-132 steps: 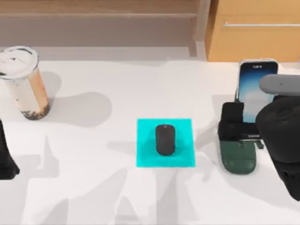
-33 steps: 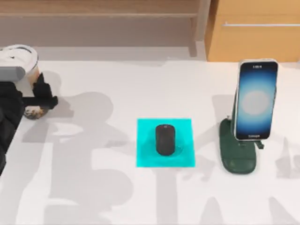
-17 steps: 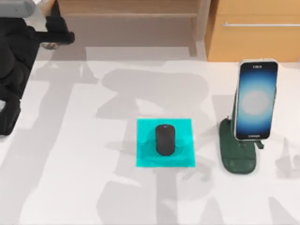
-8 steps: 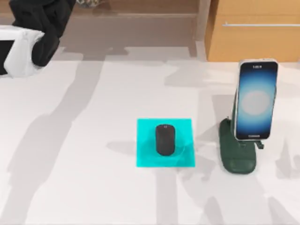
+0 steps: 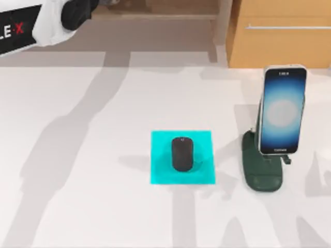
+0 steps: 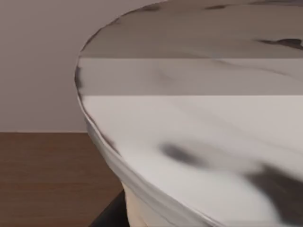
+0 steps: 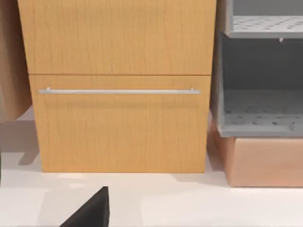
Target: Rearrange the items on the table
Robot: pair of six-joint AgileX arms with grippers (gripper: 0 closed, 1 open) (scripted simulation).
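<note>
Left arm [image 5: 31, 28] cut off at top-left corner; hand grip untellable, cup lid [image 6: 199, 142] close-up

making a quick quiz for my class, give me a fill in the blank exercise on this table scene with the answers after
1. The small dark computer mouse lies on a ____ square mat.
2. The smartphone stands upright on a dark ____ stand.
3. In the top view, the stand is to the ____ of the mat.
4. The wooden cabinet behind the table has a ____ bar handle.

Missing words: turquoise; green; right; silver
</note>
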